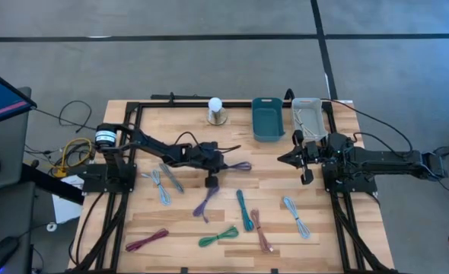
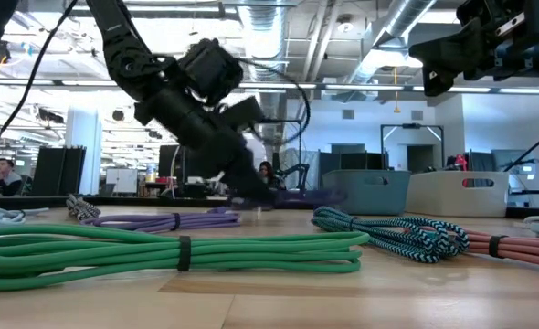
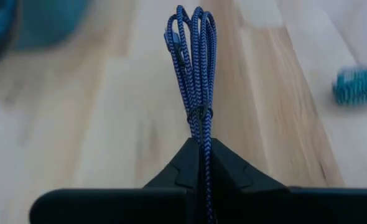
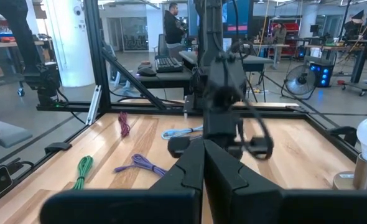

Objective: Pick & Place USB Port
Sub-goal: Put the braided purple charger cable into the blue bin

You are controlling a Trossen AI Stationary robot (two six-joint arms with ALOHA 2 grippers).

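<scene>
A coiled, braided blue-purple USB cable [image 3: 193,62] sticks out past my left gripper [image 3: 201,155], which is shut on it near the table's middle [image 1: 223,162]. In the low view the gripper [image 2: 251,187] slants down toward the table, and the bundle [image 2: 299,196] reaches out from it close above the wood. My right gripper [image 1: 284,158] hangs shut and empty above the table's right half, pointing level toward the left arm [image 4: 203,165]. My left gripper pinches the cable bundle between its two fingers, just behind the tie [image 3: 200,114] that binds the strands. The fingers run along the bundle, slanting downward. The looped end [image 3: 190,25] stands out beyond the fingertips; I cannot tell whether it touches the table.
Other bundled cables lie on the near half: purple [image 1: 206,202], teal [image 1: 243,209], green [image 1: 218,237], magenta [image 1: 147,240], salmon [image 1: 262,230], light blue [image 1: 295,215], grey-blue [image 1: 162,185]. A teal bin [image 1: 268,119] and a pale bin [image 1: 308,116] stand at the far edge, beside a white bulb on a base [image 1: 216,110].
</scene>
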